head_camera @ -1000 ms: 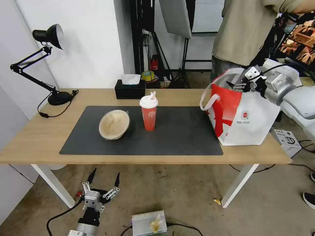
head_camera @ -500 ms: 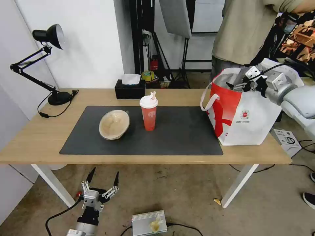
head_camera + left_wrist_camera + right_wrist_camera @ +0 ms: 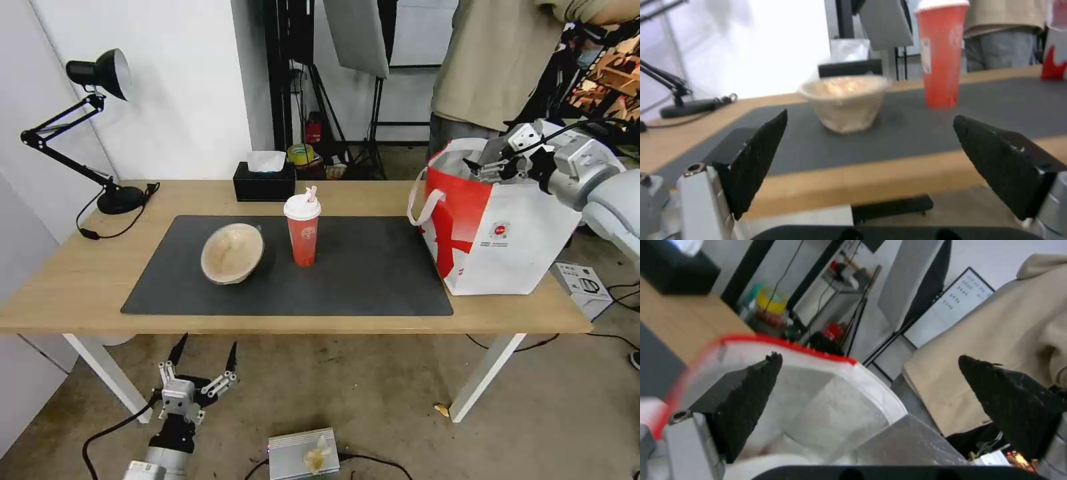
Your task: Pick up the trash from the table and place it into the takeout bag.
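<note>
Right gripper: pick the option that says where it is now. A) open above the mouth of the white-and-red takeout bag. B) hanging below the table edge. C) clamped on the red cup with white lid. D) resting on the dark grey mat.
A: the right gripper sits with its jaws apart and empty over the foil-lined mouth of the white-and-red takeout bag.

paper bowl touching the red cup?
Apart. Head view shows bare mat between the paper bowl and red cup; left wrist view agrees.

red cup, beige bowl, dark grey mat
</note>
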Controlling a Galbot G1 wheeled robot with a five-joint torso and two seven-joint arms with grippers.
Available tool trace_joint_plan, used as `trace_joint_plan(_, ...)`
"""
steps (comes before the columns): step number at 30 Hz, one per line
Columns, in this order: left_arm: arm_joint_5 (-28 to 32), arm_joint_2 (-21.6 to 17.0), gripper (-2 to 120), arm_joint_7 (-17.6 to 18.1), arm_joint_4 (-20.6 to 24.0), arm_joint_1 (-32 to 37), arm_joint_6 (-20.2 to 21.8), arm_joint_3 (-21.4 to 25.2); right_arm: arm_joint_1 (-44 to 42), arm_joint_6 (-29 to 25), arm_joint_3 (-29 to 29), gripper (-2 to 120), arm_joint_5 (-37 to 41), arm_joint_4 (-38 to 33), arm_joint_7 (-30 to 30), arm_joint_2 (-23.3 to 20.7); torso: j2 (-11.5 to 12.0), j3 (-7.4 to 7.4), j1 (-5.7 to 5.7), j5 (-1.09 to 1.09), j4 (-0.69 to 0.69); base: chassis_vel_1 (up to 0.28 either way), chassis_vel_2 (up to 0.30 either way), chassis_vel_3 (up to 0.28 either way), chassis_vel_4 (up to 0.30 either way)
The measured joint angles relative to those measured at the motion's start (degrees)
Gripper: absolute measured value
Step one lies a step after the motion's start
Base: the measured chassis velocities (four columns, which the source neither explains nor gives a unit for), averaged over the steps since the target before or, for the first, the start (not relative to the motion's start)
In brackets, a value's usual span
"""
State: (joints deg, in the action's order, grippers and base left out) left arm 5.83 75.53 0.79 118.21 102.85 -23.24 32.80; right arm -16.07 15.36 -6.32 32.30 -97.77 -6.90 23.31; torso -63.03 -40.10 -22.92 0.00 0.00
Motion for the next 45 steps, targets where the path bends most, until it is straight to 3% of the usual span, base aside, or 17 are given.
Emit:
trace_joint_plan(10,0.4,-1.4,100,2.8,5.5,1.4,2.6,0.9,-2.4,0.0,0.3,100,6.6,-6.1,9.4,-0.6,0.0,0.0,0.0,0.0,0.0,0.0,0.0,0.0,0.0)
trace_joint_plan(24,0.6,-0.2,100,5.0,9.4,1.7,4.8,1.3,-16.5,-2.5,11.3,100,13.1,-18.3,16.6,1.0,0.0,0.0,0.0,-0.01,0.0,0.0,0.0,0.0,0.0)
trace_joint_plan(37,0.0,1.4,100,6.1,12.9,2.4,6.3,1.8,-38.1,-9.8,21.9,100,10.3,-26.2,20.2,8.0,0.0,0.0,0.0,0.0,0.0,0.0,0.0,0.0,0.0)
trace_joint_plan(42,-0.4,1.9,100,5.8,12.9,2.6,6.3,1.7,-41.5,-10.6,22.7,100,8.7,-27.5,20.2,9.8,0.0,0.0,0.01,0.0,-0.01,0.0,0.0,0.0,0.0)
trace_joint_plan(45,-1.7,3.8,100,5.7,13.4,4.2,5.0,2.2,-44.3,-12.8,21.1,100,5.0,-28.0,20.0,14.7,0.0,0.0,0.0,0.01,0.01,0.0,0.0,0.0,0.0)
